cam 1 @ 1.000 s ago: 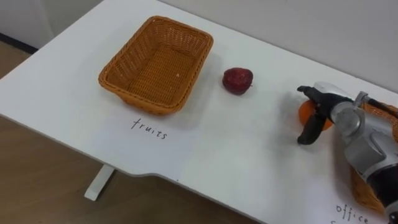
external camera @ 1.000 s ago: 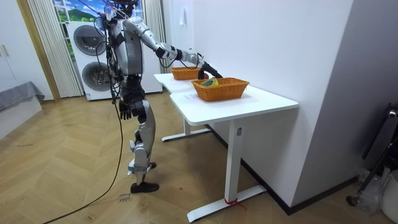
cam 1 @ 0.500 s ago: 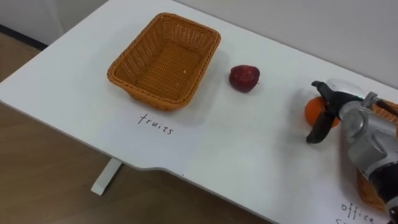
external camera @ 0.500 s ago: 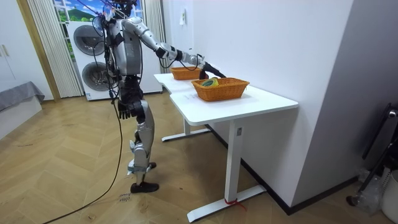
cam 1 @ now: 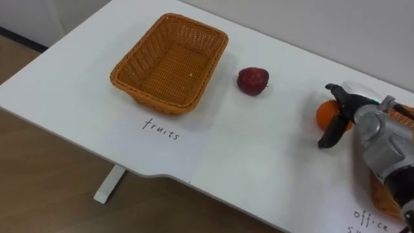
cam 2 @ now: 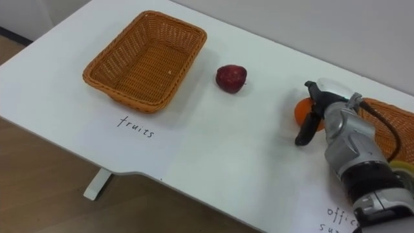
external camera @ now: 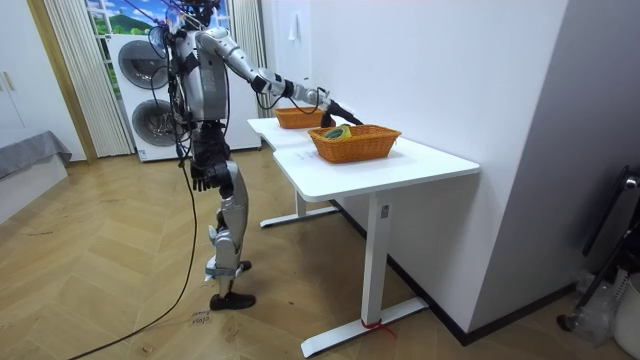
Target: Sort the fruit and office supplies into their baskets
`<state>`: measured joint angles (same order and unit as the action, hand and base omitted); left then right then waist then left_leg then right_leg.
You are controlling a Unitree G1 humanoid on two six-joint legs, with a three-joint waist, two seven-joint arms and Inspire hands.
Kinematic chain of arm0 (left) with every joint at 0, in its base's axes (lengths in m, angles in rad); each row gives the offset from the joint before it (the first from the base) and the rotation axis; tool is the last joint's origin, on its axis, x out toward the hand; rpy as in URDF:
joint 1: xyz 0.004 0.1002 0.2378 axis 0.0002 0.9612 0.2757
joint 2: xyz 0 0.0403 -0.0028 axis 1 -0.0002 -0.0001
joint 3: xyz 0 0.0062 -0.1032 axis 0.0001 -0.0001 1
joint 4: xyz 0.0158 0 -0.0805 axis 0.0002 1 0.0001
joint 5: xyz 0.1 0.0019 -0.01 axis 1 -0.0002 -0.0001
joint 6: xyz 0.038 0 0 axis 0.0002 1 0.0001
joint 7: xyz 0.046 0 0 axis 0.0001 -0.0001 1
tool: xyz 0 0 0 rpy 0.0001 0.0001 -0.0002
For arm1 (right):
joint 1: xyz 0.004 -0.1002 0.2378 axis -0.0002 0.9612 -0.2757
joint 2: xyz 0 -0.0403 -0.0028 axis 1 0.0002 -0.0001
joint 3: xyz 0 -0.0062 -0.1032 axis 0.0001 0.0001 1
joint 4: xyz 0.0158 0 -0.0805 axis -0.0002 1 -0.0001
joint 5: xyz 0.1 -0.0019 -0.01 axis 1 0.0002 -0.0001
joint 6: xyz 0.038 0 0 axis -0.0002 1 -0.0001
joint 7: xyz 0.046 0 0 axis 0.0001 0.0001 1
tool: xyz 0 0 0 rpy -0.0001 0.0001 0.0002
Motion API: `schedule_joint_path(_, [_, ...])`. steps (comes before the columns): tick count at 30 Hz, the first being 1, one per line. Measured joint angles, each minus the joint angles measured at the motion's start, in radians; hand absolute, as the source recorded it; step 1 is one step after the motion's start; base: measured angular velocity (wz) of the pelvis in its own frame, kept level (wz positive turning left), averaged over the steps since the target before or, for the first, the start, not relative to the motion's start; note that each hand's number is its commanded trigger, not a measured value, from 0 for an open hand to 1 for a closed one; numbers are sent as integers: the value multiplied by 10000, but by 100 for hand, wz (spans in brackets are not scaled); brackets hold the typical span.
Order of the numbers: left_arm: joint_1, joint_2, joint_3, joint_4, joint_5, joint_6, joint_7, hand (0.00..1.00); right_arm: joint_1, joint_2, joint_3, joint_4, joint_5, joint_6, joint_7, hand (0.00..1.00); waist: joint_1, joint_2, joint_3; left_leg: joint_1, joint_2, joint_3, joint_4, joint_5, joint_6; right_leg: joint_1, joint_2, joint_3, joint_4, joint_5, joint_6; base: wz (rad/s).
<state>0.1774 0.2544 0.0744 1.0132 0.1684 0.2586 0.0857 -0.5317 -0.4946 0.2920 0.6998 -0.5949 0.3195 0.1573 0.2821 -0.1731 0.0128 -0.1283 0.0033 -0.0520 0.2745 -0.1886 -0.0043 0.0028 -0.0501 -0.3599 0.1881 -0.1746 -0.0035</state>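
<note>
The right hand [cam 1: 365, 123] is open round the orange [cam 1: 324, 113], which is sitting on the table [cam 1: 259, 155] between the fingers [cam 1: 336, 91] above and the thumb below. The left hand [external camera: 200, 182] is hanging by the hip.

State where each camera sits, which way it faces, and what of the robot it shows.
Left eye view: on the robot's head, looking down at the table, fruits basket and apple; shows the right hand open round the orange.
Right eye view: just beside it, same scene, same hand.
Room view: standing some way off, facing the table's side; shows the whole robot, left hand hanging low.
Shared: table, right hand.
</note>
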Motion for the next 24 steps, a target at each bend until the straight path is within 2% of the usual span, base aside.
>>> schedule_joint_path(5, [-46, 6, -17, -32, -1, -19, 2, 0, -109, -4, 1, 288, 423, -44, -46, 0, -26, -22, -11, 22, 2, 3, -5, 2, 0, 13, -1, 8, -3, 0, 0, 0])
schedule_joint_path(7, [-91, 19, -19, -36, -1, -51, 3, 0, -223, -4, 0, 508, 554, -61, -46, 0, -28, -4, 10, 23, 3, 4, -5, 8, -1, 12, 1, 17, -4, 0, -1, 0])
schedule_joint_path(9, [-92, 47, -20, -31, -28, -181, 1, 0, -378, -4, -3, 803, 818, -228, -46, 0, -37, -54, -8, 16, -2, -3, -14, 16, -4, 20, 3, 19, -3, 0, -1, 0])
schedule_joint_path(16, [-87, 92, -16, -11, -118, -411, -9, 0, -581, -80, -3, 1324, 1456, -471, -45, 0, -30, -295, 97, -58, -1, -52, -21, 23, -14, -9, 17, -22, -11, 0, -1, 2])
schedule_joint_path(24, [-113, 93, -32, 108, -128, -571, -20, 0, -669, -90, -1, 1669, 1670, -738, -59, 0, -29, -287, 111, -47, -3, -59, -17, 25, -18, -11, 22, -25, -21, 3, 2, 0])
